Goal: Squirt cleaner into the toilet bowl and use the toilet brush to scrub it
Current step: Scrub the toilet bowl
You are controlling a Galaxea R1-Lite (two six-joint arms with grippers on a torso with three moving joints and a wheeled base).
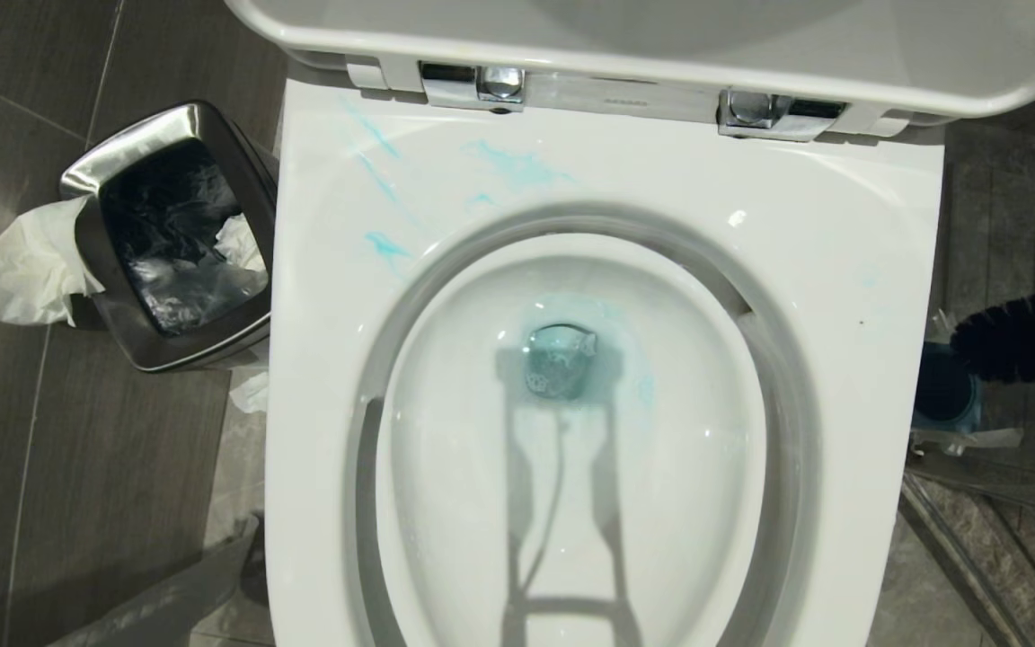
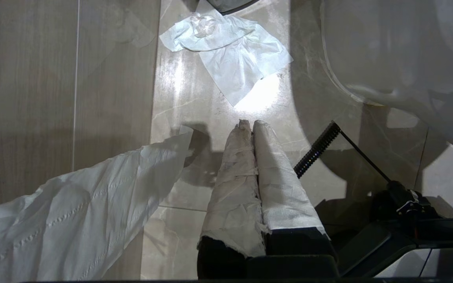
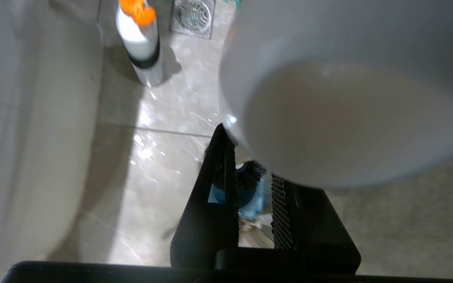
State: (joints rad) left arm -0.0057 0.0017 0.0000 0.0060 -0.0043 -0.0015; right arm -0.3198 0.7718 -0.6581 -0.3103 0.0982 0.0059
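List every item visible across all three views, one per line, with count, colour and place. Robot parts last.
glossy white ceramic toilet bowl: one, white, centre, seat lid raised.
turquoise-blue cleaner: streaks on back-left rim, tint around drain.
toilet brush with dark bristle head: one, pale handle, lifted right of bowl.
blue brush holder: one, floor, below the bristles.
square steel waste bin: one, black liner, left of bowl.
white tissue: several crumpled pieces, floor and bin.
white bottle with orange cap: one, floor by a metal floor drain.
left gripper: paper-wrapped fingers, shut, above floor.
right gripper: black, holding the brush.
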